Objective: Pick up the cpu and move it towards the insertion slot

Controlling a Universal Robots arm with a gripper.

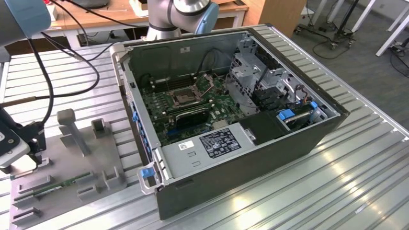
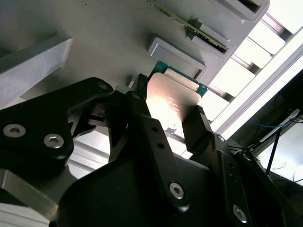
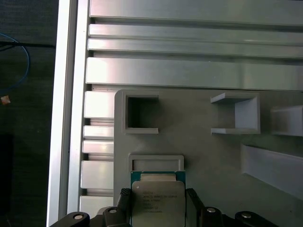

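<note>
In the first wrist view, the two black fingers of the gripper are closed narrowly on the cpu, one against each of its opposite edges. The chip's shiny silver top faces the camera, with a thin green edge showing along one side. In the second wrist view the same hold shows from the side: the fingers flank the bright metal plate of the cpu.

The cpu sits over the grey fixture plate, just beside a shallow square pocket with a raised frame. Whether the chip touches the plate or hangs clear of it, I cannot tell. Farther across the plate stand two open box-shaped brackets, and in the exterior view a tall upright post rises from it. A long thin green memory stick lies in a holder near the plate's front edge.

The plate rests on a ribbed aluminium table. The arm's wrist end hangs over the plate's side at the exterior view's left. Beside the plate, on the exterior view's right, stands an open computer case. The insertion slot, a silver frame around a dark centre, lies on the green board inside it, well apart from the plate and the held chip.
</note>
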